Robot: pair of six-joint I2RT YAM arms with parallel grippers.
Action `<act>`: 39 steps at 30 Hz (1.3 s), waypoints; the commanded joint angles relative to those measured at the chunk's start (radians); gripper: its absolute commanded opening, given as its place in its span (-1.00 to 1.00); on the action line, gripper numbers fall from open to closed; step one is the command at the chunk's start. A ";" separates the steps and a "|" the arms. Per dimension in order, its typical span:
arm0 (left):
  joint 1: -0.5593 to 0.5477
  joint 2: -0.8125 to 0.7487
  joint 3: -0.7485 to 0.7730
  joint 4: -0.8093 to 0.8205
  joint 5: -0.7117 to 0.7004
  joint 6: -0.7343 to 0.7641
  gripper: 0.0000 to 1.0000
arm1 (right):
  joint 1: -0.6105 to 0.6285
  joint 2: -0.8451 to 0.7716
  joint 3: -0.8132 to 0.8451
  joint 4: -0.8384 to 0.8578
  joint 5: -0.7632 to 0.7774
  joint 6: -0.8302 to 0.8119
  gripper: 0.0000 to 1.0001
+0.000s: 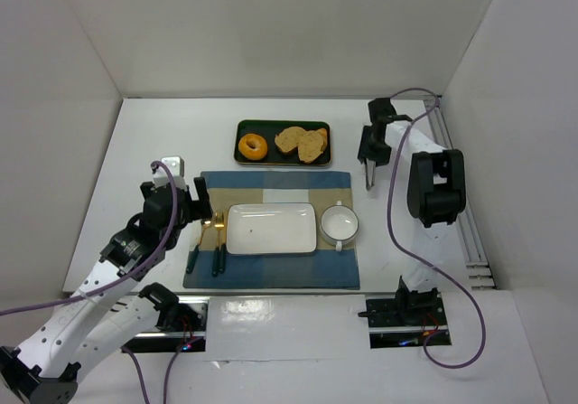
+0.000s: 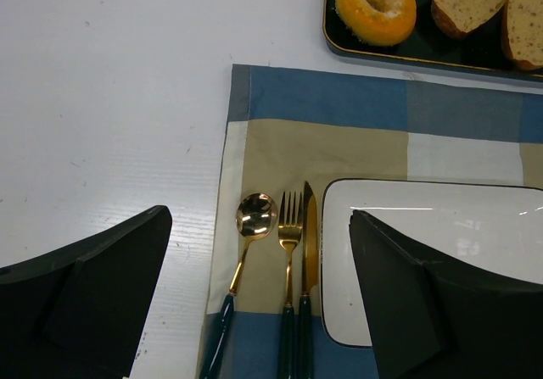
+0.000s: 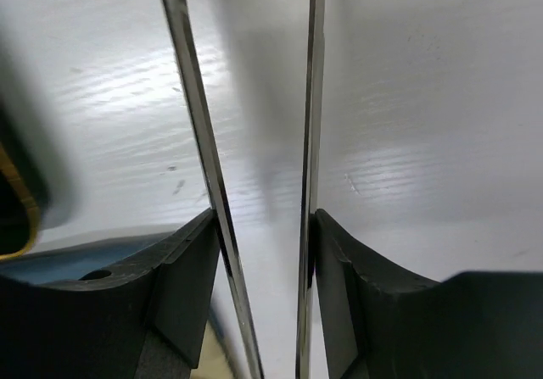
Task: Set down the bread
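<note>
The bread (image 1: 312, 147) lies in the dark tray (image 1: 280, 122), just beside the rounder slice (image 1: 290, 139), and the metal tongs in the right hand (image 1: 368, 181) beside the tray could pinch the wrong slice, while the left hand (image 1: 203, 203) is open.

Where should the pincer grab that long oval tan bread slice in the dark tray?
Probably across its narrow middle, coming from above. The long oval tan bread slice lies flat in the dark tray, crowded by the rounder tan slice on its left, leaving little room for a sideways approach.
</note>
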 commanded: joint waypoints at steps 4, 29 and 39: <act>0.005 -0.002 -0.002 0.043 -0.005 -0.006 1.00 | 0.035 -0.208 0.160 -0.064 0.052 -0.017 0.06; 0.005 -0.051 -0.029 0.052 0.033 -0.024 1.00 | 0.054 -0.554 -0.171 0.084 -0.420 -0.060 0.06; 0.005 -0.060 -0.029 0.052 0.042 -0.033 1.00 | 0.054 -0.554 -0.257 0.160 -0.514 -0.070 0.06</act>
